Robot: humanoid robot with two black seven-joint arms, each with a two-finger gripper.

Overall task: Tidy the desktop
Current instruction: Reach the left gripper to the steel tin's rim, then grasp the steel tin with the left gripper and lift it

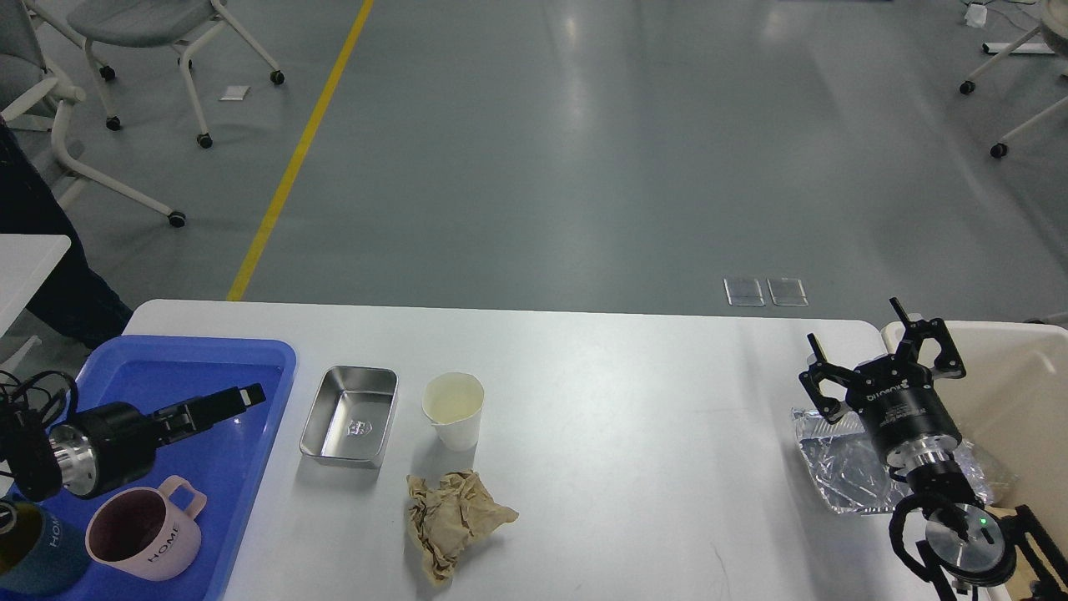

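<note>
Mugs point(146, 534) sit in the tray point(250, 467); tin point(349, 415), cup point(453, 409), paper wad point(453, 517), foil point(843, 472) left on desktop point(634, 417). Right gripper point(884, 355) gapes empty; left gripper point(238, 396) empty too, open or shut, can't tell.

Two mugs, one pink point(143, 534) and one dark teal point(33, 555) that is partly cut off; one steel tray point(349, 415); one paper cup point(454, 410); one crumpled brown paper point(453, 517); one foil sheet point(843, 469), possibly a bag.
</note>
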